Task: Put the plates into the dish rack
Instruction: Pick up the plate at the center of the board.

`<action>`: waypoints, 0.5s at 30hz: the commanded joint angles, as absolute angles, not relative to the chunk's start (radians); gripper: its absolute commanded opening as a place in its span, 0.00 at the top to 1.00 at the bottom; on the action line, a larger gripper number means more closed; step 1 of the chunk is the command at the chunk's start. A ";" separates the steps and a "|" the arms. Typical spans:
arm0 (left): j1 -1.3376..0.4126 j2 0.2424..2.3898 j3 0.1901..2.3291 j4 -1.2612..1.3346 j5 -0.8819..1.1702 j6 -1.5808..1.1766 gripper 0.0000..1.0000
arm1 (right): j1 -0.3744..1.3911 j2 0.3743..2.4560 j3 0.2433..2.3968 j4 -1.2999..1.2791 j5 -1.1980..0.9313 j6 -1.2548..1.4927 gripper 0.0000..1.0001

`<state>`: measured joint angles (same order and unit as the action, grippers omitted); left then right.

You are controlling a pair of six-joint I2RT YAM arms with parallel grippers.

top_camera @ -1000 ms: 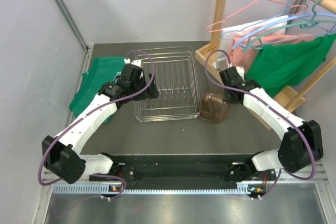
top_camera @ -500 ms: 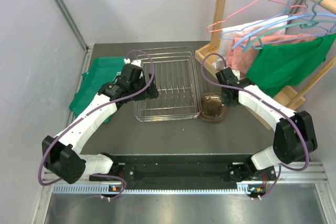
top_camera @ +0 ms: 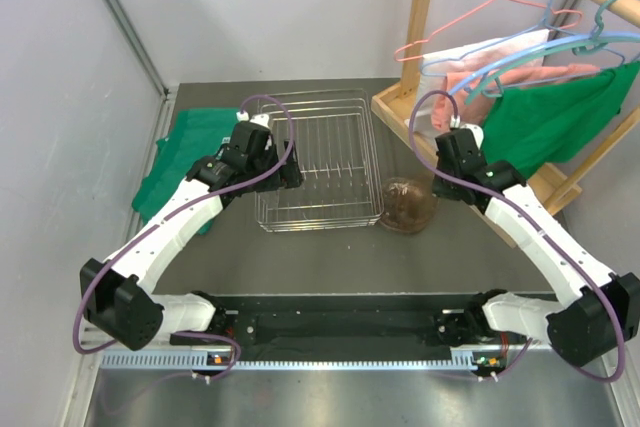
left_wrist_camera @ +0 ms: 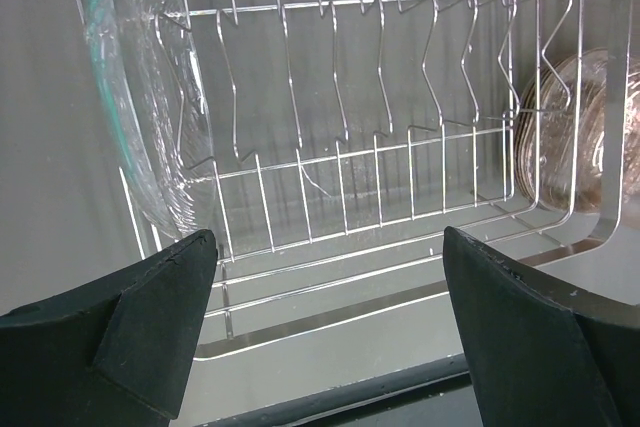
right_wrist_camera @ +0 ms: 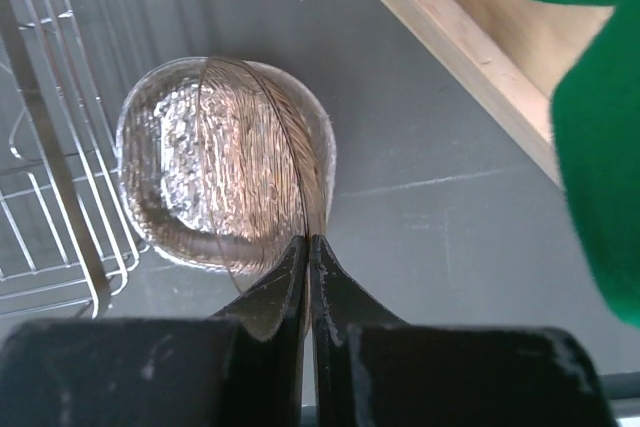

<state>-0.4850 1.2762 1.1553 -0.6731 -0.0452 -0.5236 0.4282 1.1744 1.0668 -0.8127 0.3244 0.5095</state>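
Item 1. Worktop (top_camera: 300, 267), grey, bare in front of the dish rack (top_camera: 335, 152).

Item 2. My left pincer (left_wrist_camera: 328, 237), at the rack's near left corner. Spread wide, holding nothing, facing in along the tines.

Item 3. My right pincer (right_wrist_camera: 308, 240), just off the rack's right side. Pressed together on the rim of one brown plate (right_wrist_camera: 265, 157), which it pinches edge-up, tilted over the rest.

Item 4. Remaining plates (top_camera: 408, 205), brown-tinted glass with a textured face, lying flat on the worktop just right of the rack's near right corner. I cannot tell how many.

Item 5. Clear plate (left_wrist_camera: 140, 107), standing on edge between the tines in an end slot of the rack. The other slots in view hold nothing.

Item 6. Green cloth (top_camera: 185, 152), left of the rack.

Item 7. Wooden clothes rail (top_camera: 425, 7) with hangers and a green garment (top_camera: 560, 117), right of the rack and beyond it.

Status, as I judge it: early. One plate is racked and one is in my grip, not yet carried across. The pile beside the rack is still to be loaded.
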 commanded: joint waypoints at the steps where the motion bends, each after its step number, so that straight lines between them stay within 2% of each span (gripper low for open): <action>1: -0.480 1.250 1.178 -0.635 -0.023 -0.518 0.01 | 0.434 1.143 1.054 -0.801 0.287 0.569 1.00; 15: -0.480 1.246 1.180 -0.598 0.052 -0.531 0.01 | 0.425 1.077 1.042 -0.801 0.275 0.587 1.00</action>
<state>-0.4850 1.2762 1.1553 -0.6701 -0.0013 -0.5251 0.4271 1.1381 1.0378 -0.8158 0.2703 0.5594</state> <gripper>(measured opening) 0.987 0.007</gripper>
